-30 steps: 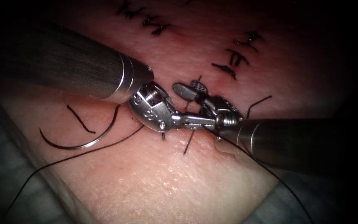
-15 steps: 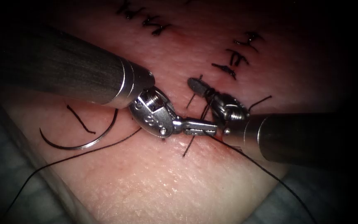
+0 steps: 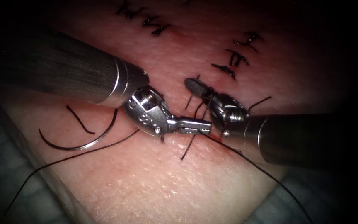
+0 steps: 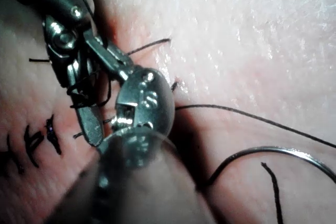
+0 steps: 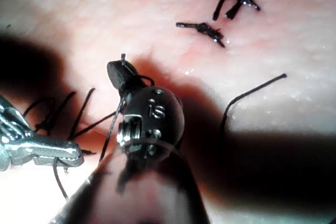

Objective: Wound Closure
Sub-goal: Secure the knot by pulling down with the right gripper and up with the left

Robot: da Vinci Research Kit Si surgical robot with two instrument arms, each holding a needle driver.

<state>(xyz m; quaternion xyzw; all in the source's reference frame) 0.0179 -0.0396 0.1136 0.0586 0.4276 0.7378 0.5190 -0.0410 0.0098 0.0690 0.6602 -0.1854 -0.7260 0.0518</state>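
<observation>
The needle (image 3: 77, 141) lies free on the tissue (image 3: 154, 182) at the left of the endoscope view, left of the cut, curve down, held by neither tool and not in the tissue. A short cut end (image 3: 79, 119) lies inside its arc. In the left wrist view the needle (image 4: 273, 153) curves across the tissue beside the tool's shaft. From beneath the left pincer the thread (image 3: 63, 159) runs down and left off the tissue toward the lower left corner.

The left pincer (image 3: 195, 125) comes in from the upper left of the frame, its shaft crossing above the needle, and points right at the centre. Its jaws are together, flat over the cut; they seem to be clamped on the thread at the tip, where dark strands meet them. Short thread tails (image 3: 187, 147) stick out of the tissue just below them. In the right wrist view this left pincer (image 5: 58, 155) lies closed with strands around it.

The right pincer (image 3: 195, 88) comes from the right and points up and left, just above the left one. Its jaws are together, and thread is wound around them near their base. In the right wrist view the same pincer (image 5: 122, 77) is closed with a strand running along it. Another strand runs from beneath its shaft down to the lower right corner.

Finished stitches (image 3: 237, 54) sit at the upper right of the endoscope view, and more (image 3: 146, 16) at the top centre. A loose cut end (image 3: 258, 103) lies right of the right pincer. A little red fluid (image 3: 224, 147) marks the tissue under the right tool.
</observation>
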